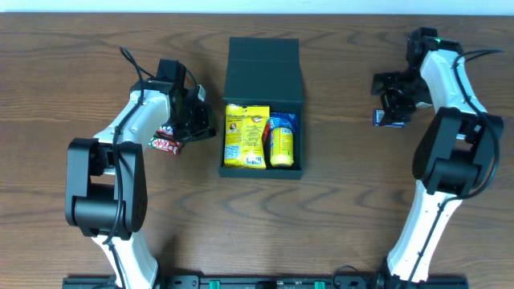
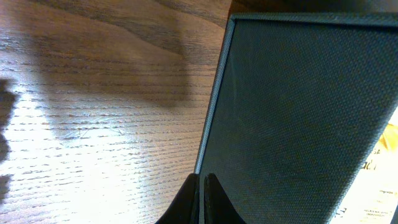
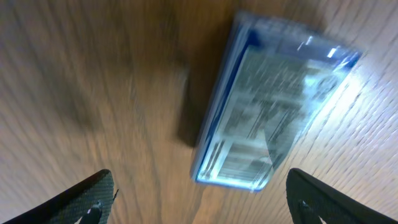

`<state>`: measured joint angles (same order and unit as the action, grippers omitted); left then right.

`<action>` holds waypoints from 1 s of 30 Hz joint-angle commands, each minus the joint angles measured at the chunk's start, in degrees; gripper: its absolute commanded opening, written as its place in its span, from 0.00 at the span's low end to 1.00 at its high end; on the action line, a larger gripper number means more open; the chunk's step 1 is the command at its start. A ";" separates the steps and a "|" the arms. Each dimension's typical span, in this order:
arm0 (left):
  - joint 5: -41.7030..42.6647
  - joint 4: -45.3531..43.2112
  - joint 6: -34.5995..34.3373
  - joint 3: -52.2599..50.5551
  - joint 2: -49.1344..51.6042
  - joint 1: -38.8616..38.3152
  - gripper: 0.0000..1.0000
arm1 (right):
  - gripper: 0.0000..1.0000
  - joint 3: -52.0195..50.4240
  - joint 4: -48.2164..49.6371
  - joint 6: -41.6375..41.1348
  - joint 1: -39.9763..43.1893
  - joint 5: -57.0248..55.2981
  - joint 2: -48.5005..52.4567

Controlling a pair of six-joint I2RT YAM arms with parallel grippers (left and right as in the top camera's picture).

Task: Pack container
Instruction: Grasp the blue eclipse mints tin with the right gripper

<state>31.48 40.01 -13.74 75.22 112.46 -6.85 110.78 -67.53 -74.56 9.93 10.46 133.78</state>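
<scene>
A red snack bar [image 1: 165, 144] lies left of the container [image 1: 263, 68], mid-worktop [image 1: 337, 217] — lid open, yellow packet [image 1: 245, 136] inside. The left hand [image 2: 202, 186] sits beside its wall, fingers pressed together, seemingly empty. Farther right, the right hand [image 3: 199, 180] spreads wide over a blue packet [image 3: 267, 106].

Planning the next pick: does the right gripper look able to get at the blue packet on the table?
Likely yes. The right gripper hangs open directly over the blue packet, which lies flat and alone on the wooden table, with nothing between them.
</scene>
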 commanded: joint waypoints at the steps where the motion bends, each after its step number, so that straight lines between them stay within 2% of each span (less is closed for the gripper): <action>1: -0.59 0.00 -0.26 -0.22 0.24 0.09 0.06 | 0.87 0.07 -0.20 -0.90 0.74 -2.89 0.44; 12: -0.61 -0.02 -0.28 -0.22 0.24 0.09 0.06 | 0.79 0.07 -1.79 1.60 1.36 -5.16 1.29; 30: -0.61 -0.02 -0.48 -0.22 0.24 0.09 0.06 | 0.82 0.07 -1.88 4.59 1.33 -9.88 1.36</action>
<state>31.48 40.01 -13.74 75.22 112.46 -6.85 110.78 -69.38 -70.96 10.70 2.72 134.21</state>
